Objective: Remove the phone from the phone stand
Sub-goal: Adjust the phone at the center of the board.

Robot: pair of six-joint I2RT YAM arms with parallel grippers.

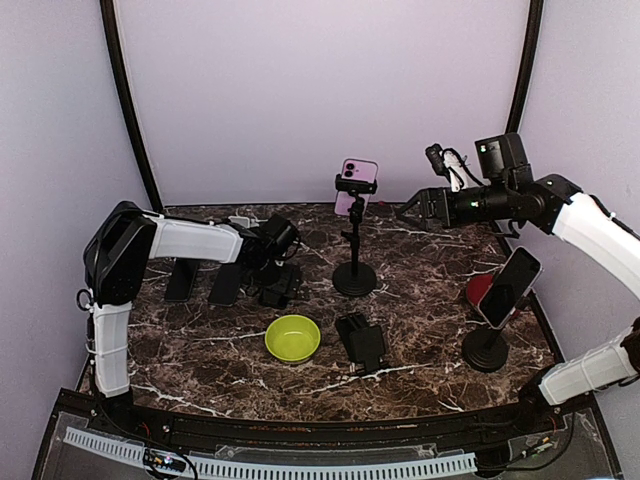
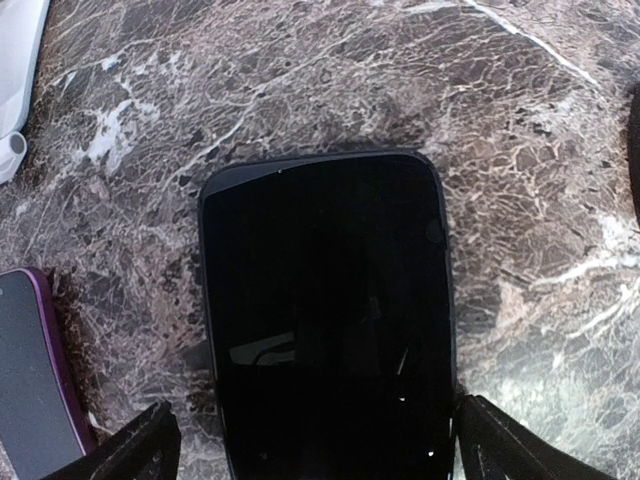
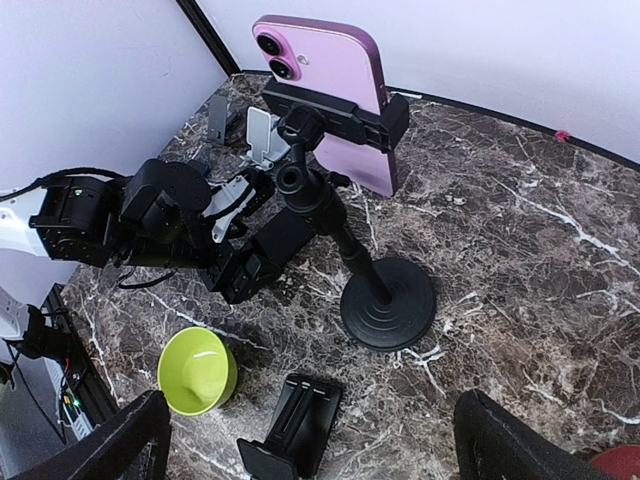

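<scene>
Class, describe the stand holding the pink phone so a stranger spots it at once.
On the dark marble table, look centre-back. A black stand with a round base rises there; unlike the stand at the right edge, its clamp grips a pink phone.

Pink phone (image 1: 360, 168) upright in black stand (image 1: 354, 278) clamp
</scene>
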